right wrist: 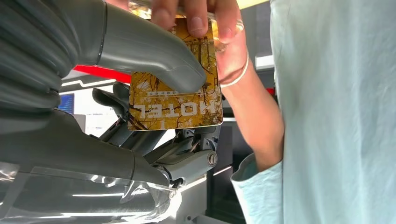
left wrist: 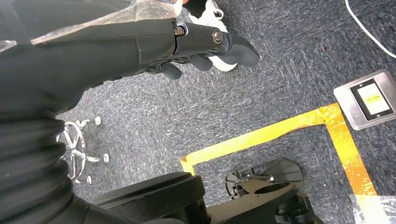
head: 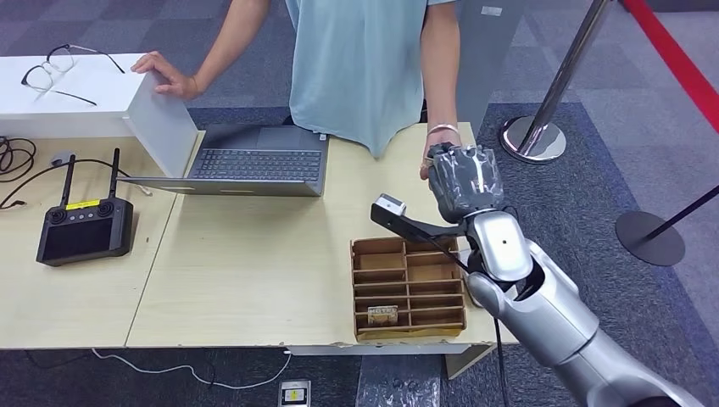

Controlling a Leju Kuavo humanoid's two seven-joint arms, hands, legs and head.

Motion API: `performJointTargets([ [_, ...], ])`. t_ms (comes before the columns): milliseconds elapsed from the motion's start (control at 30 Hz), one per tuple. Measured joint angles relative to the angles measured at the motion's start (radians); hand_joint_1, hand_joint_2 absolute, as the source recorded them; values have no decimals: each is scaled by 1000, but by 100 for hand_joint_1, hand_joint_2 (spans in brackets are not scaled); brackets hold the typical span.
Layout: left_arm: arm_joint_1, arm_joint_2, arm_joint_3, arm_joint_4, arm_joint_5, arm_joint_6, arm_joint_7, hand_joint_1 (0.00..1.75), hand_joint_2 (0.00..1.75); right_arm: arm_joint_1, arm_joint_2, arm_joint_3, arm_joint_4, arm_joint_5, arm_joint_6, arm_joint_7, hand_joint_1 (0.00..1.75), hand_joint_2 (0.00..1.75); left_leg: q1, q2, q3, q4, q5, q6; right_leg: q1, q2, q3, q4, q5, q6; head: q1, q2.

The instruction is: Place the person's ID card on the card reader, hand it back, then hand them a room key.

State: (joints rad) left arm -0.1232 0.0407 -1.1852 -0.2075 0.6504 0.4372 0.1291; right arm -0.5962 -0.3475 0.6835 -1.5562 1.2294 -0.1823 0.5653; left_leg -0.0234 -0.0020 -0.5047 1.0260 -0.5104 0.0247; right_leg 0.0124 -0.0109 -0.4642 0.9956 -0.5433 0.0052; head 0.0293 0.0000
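Observation:
My right hand point(head: 462, 180) is raised past the table's far right edge, in front of the person. It pinches a golden room key card point(right wrist: 177, 98) printed HOTEL under its grey thumb point(right wrist: 149, 58). The person's fingers point(right wrist: 196, 18) grip the same card at its other end, and their hand point(head: 432, 154) touches mine in the head view. A cardboard divider tray point(head: 409, 254) on the table below holds one more card point(head: 382, 315) in a front compartment. My left hand point(left wrist: 187, 42) hangs over the carpet with nothing in its loosely bent fingers.
An open laptop point(head: 254, 165) lies mid-table, the person's other hand point(head: 165, 75) resting on a white box point(head: 76, 93) that carries glasses point(head: 55, 68). A black controller point(head: 85, 229) sits at the left. Stanchion bases point(head: 534, 140) stand on the carpet to the right.

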Motion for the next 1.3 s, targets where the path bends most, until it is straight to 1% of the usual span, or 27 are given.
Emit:
performJointTargets([
  [33, 0, 0, 0, 0, 0, 0, 1, 0, 175, 0, 1, 4, 5, -1, -2, 0, 168, 175, 0, 0, 0, 0, 0, 0, 0, 0, 0, 0, 0, 0, 0, 0],
  [67, 0, 0, 0, 0, 0, 0, 1, 0, 175, 0, 3, 8, 10, -2, -4, 0, 140, 175, 0, 0, 0, 0, 0, 0, 0, 0, 0, 0, 0, 0, 0, 0],
  [100, 0, -1, 0, 0, 0, 0, 1, 0, 175, 0, 4, 12, 16, -3, -6, 0, 100, 175, 0, 0, 0, 0, 0, 0, 0, 0, 0, 0, 0, 0, 0, 0],
  [133, 0, -1, 0, 0, 0, 0, 2, 0, 175, 1, 6, 15, 22, -4, -7, 0, 57, 175, 0, 0, 0, 0, 0, 0, 0, 0, 0, 0, 0, 0, 0, 0],
  [167, 0, -1, 0, 0, 0, 0, 2, 0, 175, 1, 7, 19, 28, -4, -8, 0, 20, 175, 0, 0, 0, 0, 0, 0, 0, 0, 0, 0, 0, 0, 0, 0],
  [200, 0, -2, 0, 0, 0, 0, 2, 0, 175, 1, 8, 22, 33, -4, -9, 0, 4, 175, 0, 0, 0, 0, 0, 0, 0, 0, 0, 0, 0, 0, 0, 0],
  [233, 0, -2, 0, 0, 0, 0, 2, 0, 175, 2, 9, 25, 38, -4, -9, 0, 0, 175, 0, 0, 0, 0, 0, 0, 0, 0, 0, 0, 0, 0, 0, 0],
  [267, 0, -3, 0, 0, 0, 0, 2, 0, 175, 2, 9, 28, 42, -4, -9, 0, 0, 175, 0, 0, 0, 0, 0, 0, 0, 0, 0, 0, 0, 0, 0, 0],
  [833, 1, -4, 0, 0, 6, 0, 2, 0, 175, 10, 11, 59, 70, -3, -25, 2, 0, 175, 0, 0, 0, 0, 0, 0, 0, 0, 0, 0, 0, 0, 0, 0],
  [1000, 1, -4, 0, 0, 14, 0, 2, 0, 175, 24, 13, 60, 40, -19, -19, 0, 0, 175, 0, 0, 0, 0, 0, 0, 0, 0, 0, 0, 0, 0, 0, 0],
  [1200, 2, -4, 0, 0, 26, 0, 13, 0, 175, 51, 15, 65, -26, -93, 20, 1, 0, 175, 0, 0, 0, 0, 0, 0, 0, 0, 0, 0, 0, 0, 0, 0],
  [1300, 2, -4, 0, 0, 30, 0, 12, 0, 175, 61, 15, 69, -61, -110, 33, 5, 0, 175, 0, 0, 0, 0, 0, 0, 0, 0, 0, 0, 0, 0, 0, 0],
])
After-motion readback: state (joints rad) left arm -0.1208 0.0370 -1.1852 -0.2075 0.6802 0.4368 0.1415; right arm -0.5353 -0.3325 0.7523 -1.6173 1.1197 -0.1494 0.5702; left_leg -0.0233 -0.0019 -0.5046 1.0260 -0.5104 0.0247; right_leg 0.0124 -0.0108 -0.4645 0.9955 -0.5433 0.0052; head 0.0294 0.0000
